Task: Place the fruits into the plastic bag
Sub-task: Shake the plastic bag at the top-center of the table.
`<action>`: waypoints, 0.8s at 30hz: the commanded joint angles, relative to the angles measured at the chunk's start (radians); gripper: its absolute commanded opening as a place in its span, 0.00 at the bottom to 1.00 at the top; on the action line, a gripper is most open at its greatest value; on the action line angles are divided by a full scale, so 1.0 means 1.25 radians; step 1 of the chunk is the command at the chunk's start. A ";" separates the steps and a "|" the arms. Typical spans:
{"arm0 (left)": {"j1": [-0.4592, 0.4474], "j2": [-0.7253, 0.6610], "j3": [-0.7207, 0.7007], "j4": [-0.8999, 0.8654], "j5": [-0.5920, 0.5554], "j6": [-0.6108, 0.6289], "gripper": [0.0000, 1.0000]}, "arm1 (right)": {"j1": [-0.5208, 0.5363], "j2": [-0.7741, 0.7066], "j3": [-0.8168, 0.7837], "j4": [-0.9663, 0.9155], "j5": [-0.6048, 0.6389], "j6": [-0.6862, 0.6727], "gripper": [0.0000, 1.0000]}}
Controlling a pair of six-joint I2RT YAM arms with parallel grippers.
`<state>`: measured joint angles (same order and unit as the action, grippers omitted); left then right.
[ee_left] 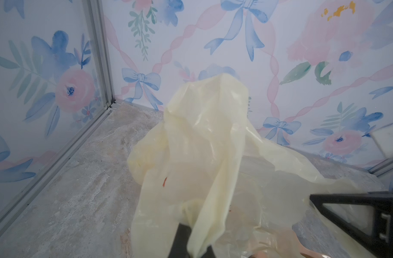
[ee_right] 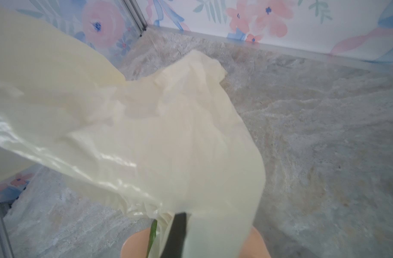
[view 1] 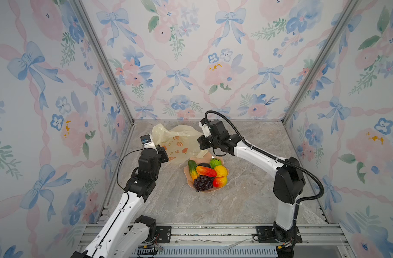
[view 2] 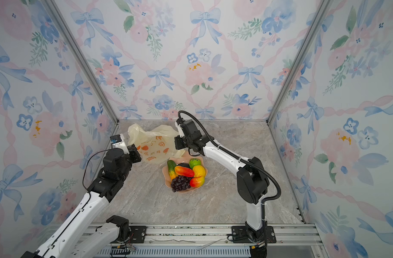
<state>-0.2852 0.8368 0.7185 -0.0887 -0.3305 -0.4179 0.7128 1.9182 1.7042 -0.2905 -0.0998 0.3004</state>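
Left tool [view 1: 165,155] and right tool [view 1: 199,143] are clenching the crinkly pale-yellow plastic bag [view 1: 179,139], seemingly opening it. Glossy toy fruits [view 1: 207,173] are awaiting one freed tool.

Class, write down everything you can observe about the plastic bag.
The plastic bag is thin, crinkly, translucent pale-yellow film printed with orange fruits and characters. It hangs above the table between the two claws, one handle puffed upward. The left claw and right claw pinch its opposite sides, both shut. Its near corner appears to overlap the far rim of the pink bowl.
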 commanded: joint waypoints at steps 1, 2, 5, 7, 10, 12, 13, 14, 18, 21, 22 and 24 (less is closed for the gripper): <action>0.007 -0.018 0.007 -0.055 0.020 -0.031 0.00 | -0.012 0.023 0.039 -0.024 -0.034 0.013 0.00; 0.008 -0.020 0.007 -0.060 0.027 -0.036 0.00 | -0.013 0.034 0.055 -0.031 -0.039 0.012 0.00; 0.010 -0.019 0.008 -0.071 0.050 -0.052 0.00 | -0.023 0.061 0.098 -0.052 -0.043 0.006 0.00; 0.010 -0.021 0.007 -0.077 0.060 -0.064 0.00 | -0.032 0.075 0.123 -0.068 -0.040 0.001 0.00; 0.010 -0.026 0.007 -0.087 0.072 -0.078 0.00 | -0.049 0.100 0.166 -0.101 -0.024 -0.021 0.00; 0.011 -0.028 0.007 -0.096 0.091 -0.091 0.00 | -0.057 0.114 0.194 -0.126 -0.004 -0.040 0.00; 0.010 -0.029 0.007 -0.096 0.101 -0.097 0.00 | -0.061 0.120 0.205 -0.135 0.001 -0.046 0.01; 0.010 -0.028 0.007 -0.099 0.112 -0.106 0.00 | -0.065 0.127 0.219 -0.144 0.002 -0.048 0.03; 0.010 -0.037 0.002 -0.106 0.146 -0.142 0.00 | -0.067 0.146 0.251 -0.159 0.003 -0.051 0.17; 0.010 -0.036 -0.010 -0.106 0.156 -0.158 0.00 | -0.068 0.152 0.259 -0.165 -0.005 -0.053 0.33; 0.011 -0.034 -0.013 -0.105 0.161 -0.160 0.00 | -0.067 0.150 0.257 -0.166 -0.009 -0.054 0.37; 0.008 -0.022 -0.016 -0.105 0.171 -0.169 0.00 | -0.067 0.143 0.253 -0.169 -0.014 -0.053 0.46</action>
<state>-0.2798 0.8021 0.7155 -0.2066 -0.1547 -0.5930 0.6289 2.0892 1.9953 -0.4618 -0.1093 0.2401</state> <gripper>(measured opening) 0.050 0.434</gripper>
